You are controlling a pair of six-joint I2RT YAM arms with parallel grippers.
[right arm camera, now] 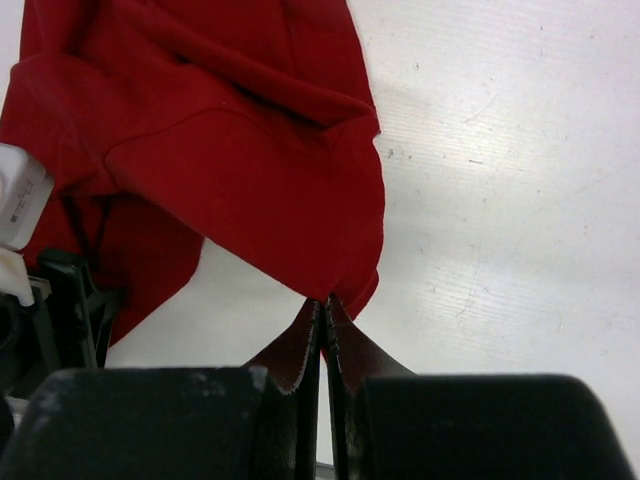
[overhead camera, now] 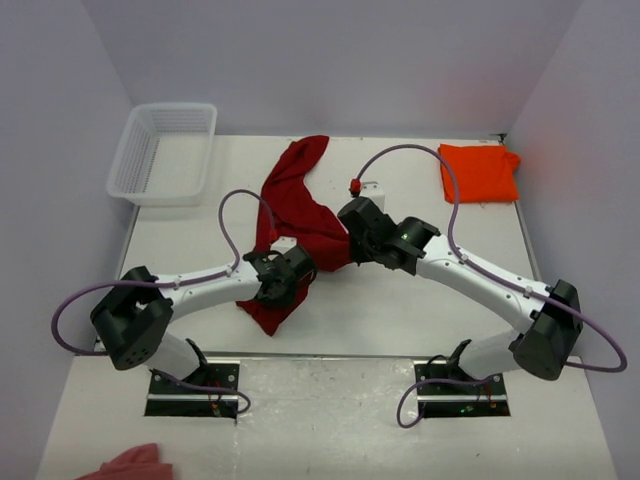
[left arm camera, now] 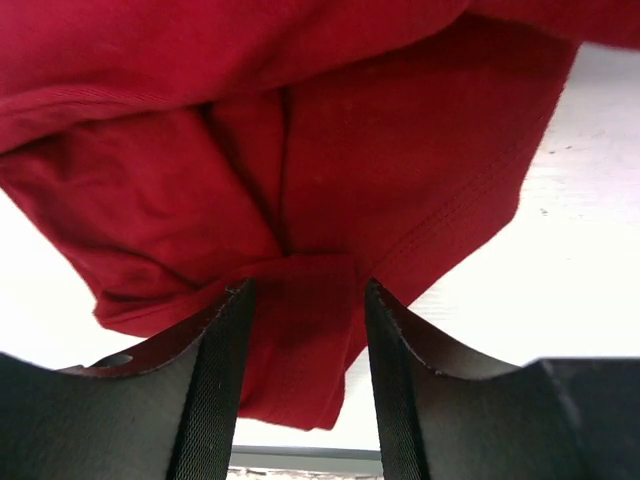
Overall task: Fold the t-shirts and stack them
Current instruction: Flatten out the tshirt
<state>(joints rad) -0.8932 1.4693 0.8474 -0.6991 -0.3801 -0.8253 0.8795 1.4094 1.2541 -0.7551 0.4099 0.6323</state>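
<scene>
The crimson shirt (overhead camera: 300,215) lay crumpled in a long, loose strip down the middle of the bench (overhead camera: 420,310), one end reaching toward the far edge and the other bunched near the arms. Both hands were at it.

The right hand (right arm camera: 325,305) was closed tight on the shirt's right-hand edge, about halfway along. From its wrist view the two fingers met with a bit of red hem nipped between their tips, and the rest of the cloth spread away ahead of it and to its left.

The left hand (left arm camera: 305,290) sat over the near, bunched end of the same shirt. Its fingers (left arm camera: 225,340) stood partly apart, and a folded flap of red cloth lay in the gap between them, with more cloth heaped just beyond the tips.

The orange shirt (overhead camera: 479,172) rested as a small folded rectangle at the far right corner of the bench, well apart from both hands. A white mesh basket (overhead camera: 163,152) stood at the far left corner. A pale pink scrap (overhead camera: 135,463) showed at the near left.
</scene>
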